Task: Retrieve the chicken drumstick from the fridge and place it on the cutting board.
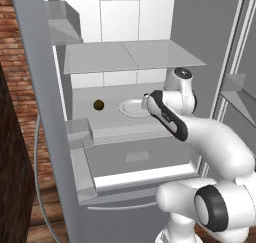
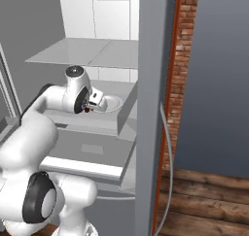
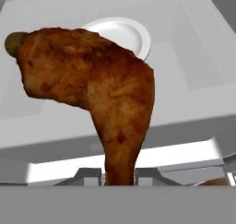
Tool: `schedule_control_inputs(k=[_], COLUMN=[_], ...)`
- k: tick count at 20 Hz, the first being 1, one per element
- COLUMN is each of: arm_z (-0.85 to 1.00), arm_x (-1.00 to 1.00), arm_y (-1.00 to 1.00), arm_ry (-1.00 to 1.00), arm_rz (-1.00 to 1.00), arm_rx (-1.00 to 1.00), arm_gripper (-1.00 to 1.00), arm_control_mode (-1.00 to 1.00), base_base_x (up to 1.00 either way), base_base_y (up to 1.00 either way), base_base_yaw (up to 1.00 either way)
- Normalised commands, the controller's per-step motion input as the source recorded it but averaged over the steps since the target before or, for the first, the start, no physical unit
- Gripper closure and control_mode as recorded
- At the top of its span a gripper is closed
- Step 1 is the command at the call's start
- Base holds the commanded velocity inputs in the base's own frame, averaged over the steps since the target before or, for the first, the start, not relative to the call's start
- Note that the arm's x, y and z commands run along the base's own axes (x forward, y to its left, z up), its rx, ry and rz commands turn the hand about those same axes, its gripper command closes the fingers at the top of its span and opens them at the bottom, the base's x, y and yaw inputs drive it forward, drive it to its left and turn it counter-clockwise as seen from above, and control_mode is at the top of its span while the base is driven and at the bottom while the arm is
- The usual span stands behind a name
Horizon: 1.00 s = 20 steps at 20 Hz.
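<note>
One chicken drumstick (image 3: pixel 97 94) hangs in the claw (image 2: pixel 88 108), which is pinched tight on its thin bone end; the thick end points away from the hand, and the piece is lifted clear above the fridge (image 1: pixel 190 17) shelf. In the right base view a reddish bit of it shows at the claw, just beside the plate. One round white plate (image 1: pixel 132 107) lies bare on the middle shelf (image 1: pixel 100 119), and one small dark olive ball (image 1: pixel 98 105) sits on the same shelf, well apart from the plate, toward the open left door. One grey shelf (image 1: pixel 125 57) spans the interior above them, and one drawer (image 1: pixel 140 159) sits below. The fridge interior is white. A red brick wall (image 2: pixel 182 50) and a wooden plank floor (image 2: pixel 209 196) flank the fridge.
</note>
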Motion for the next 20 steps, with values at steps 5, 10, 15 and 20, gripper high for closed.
schedule_control_inputs(k=[5, 10, 15, 20], arm_z=[0.57, 0.44, 0.13, 0.0], arm_x=[-0.89, -0.53, -0.24, -0.38], arm_y=[0.0, 0.0, 0.0, 0.0], arm_ry=[0.02, 0.18, 0.33, 0.22], arm_rz=[0.0, 0.0, 0.0, 0.0], arm_rx=[0.0, -0.02, -0.05, -0.07], arm_gripper=[1.0, 1.0, 1.0, 1.0], arm_control_mode=[-1.0, -1.0, -1.0, -1.0], base_base_x=[0.0, 0.0, 0.0, 0.0], base_base_y=[0.0, 0.0, 0.0, 0.0], base_base_yaw=[0.0, 0.0, 0.0, 0.0])
